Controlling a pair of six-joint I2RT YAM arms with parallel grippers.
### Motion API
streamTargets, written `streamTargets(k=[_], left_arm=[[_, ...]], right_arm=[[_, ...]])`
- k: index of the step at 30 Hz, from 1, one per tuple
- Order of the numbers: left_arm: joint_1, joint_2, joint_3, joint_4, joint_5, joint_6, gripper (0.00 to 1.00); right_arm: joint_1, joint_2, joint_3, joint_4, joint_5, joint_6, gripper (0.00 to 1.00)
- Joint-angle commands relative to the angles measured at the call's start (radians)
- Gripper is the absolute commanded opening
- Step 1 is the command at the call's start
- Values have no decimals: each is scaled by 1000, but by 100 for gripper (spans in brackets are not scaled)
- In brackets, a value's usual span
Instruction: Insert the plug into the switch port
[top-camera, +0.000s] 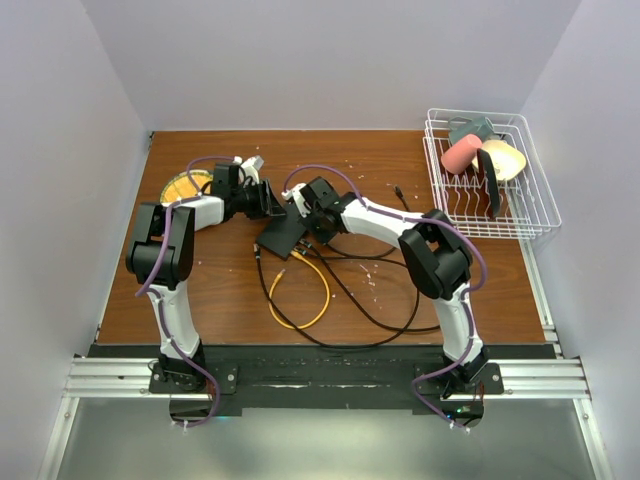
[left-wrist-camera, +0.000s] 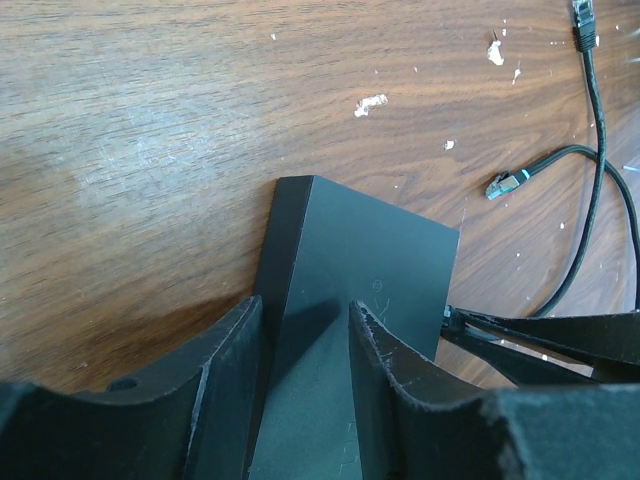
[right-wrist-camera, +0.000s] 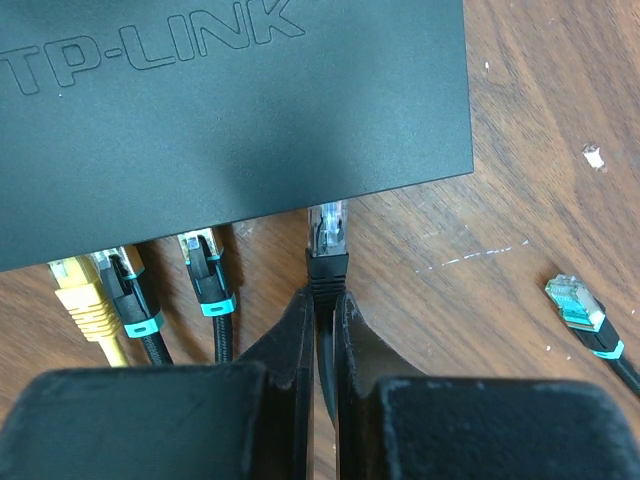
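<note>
With the right tool (right-wrist-camera: 322, 312) clamped on the plug (right-wrist-camera: 327, 232) at the switch (right-wrist-camera: 230, 120) edge mid-tabletop, and the left tool (left-wrist-camera: 305, 330) gripping that box, a skewed push could have jammed outside the hidden switch port or shoved the box away.

In the right wrist view the switch (right-wrist-camera: 230, 120) runs off the top and left edges. Its ports are hidden beneath its near edge, so it cannot be told whether the clear tip of the plug (right-wrist-camera: 327, 235) has entered one, and the plug's rear end disappears inside the right gripper (right-wrist-camera: 322, 310). In the left wrist view the left gripper (left-wrist-camera: 305, 310) covers the switch's near end, which also runs off the bottom edge. From above, the ports cannot be made out.
</note>
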Motion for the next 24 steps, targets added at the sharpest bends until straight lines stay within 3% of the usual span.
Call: streamTargets(k=[1, 24], left_arm=[[-20, -8, -14, 24, 113, -16, 45], [-42, 0, 23, -1, 169, 4, 55]], right_arm=[[29, 25, 56, 46, -12, -39, 0], [37, 16, 68, 207, -11, -93, 0]])
